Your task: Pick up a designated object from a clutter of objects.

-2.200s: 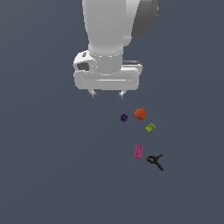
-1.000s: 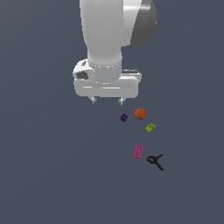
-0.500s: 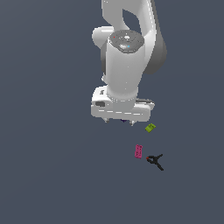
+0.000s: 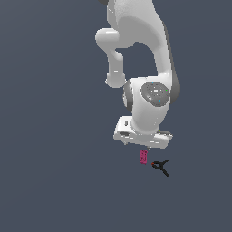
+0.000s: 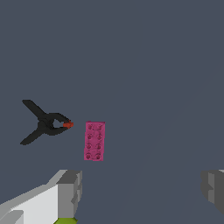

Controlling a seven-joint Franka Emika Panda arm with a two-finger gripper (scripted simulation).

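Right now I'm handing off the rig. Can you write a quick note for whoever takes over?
Gripper: open, empty, fingers spread wide above the surface.
Magenta brick: flat on the surface, not yet between the fingers, untouched.
Black clamp: beside the brick, red tip pointing at it, a small gap between them.
Lime-green block: just showing under one finger in the wrist view.
Done: nothing grasped.
Left: centre over the brick, descend, close, lift.

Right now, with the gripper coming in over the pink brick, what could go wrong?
1. The black clamp lies close beside the magenta brick, red tip toward it; a finger might nudge it.
2. In the wrist view the brick sits off to one side of the open gripper, not between the fingers, so closing now would likely miss.
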